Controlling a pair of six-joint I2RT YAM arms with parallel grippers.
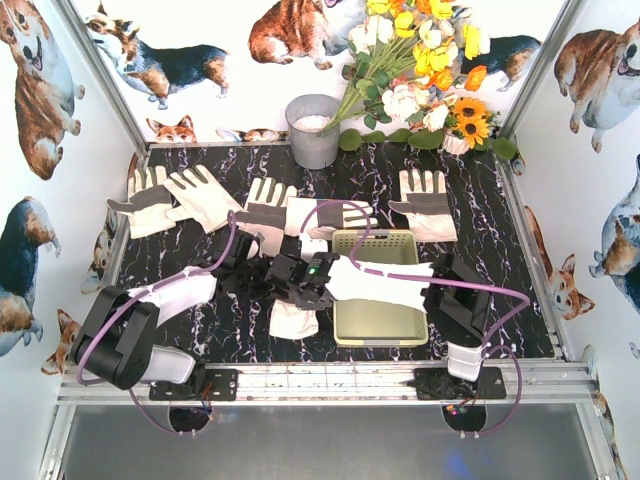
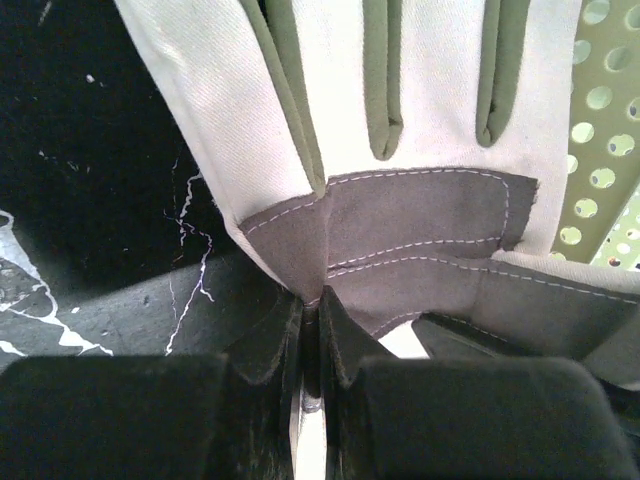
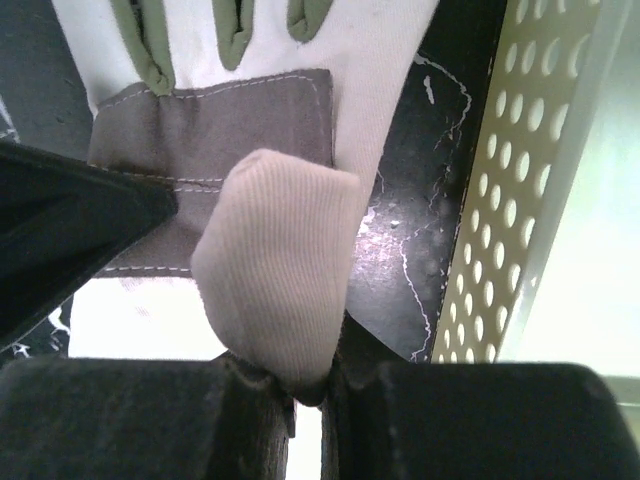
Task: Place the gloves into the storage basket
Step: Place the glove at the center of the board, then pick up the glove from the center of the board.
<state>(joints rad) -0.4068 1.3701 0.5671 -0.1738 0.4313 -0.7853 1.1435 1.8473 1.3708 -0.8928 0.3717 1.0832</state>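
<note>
One cream-white glove (image 1: 293, 320) with a grey patch hangs just left of the pale yellow-green storage basket (image 1: 345, 325), and both arms hold it. My left gripper (image 2: 312, 300) is shut on a fold of this glove's (image 2: 400, 90) grey patch. My right gripper (image 3: 300, 372) is shut on the same glove's (image 3: 375, 70) ribbed thumb. In the top view the left gripper (image 1: 283, 274) and the right gripper (image 1: 316, 280) meet above the glove. Several more gloves (image 1: 205, 196) lie flat along the back of the table, one of them (image 1: 425, 203) behind the basket.
A round grey metal bucket (image 1: 313, 130) stands at the back centre beside a bunch of artificial flowers (image 1: 420, 70). The basket's perforated wall (image 3: 500, 200) runs close on the right of both grippers. Purple cables loop over both arms. White corgi-print walls enclose the table.
</note>
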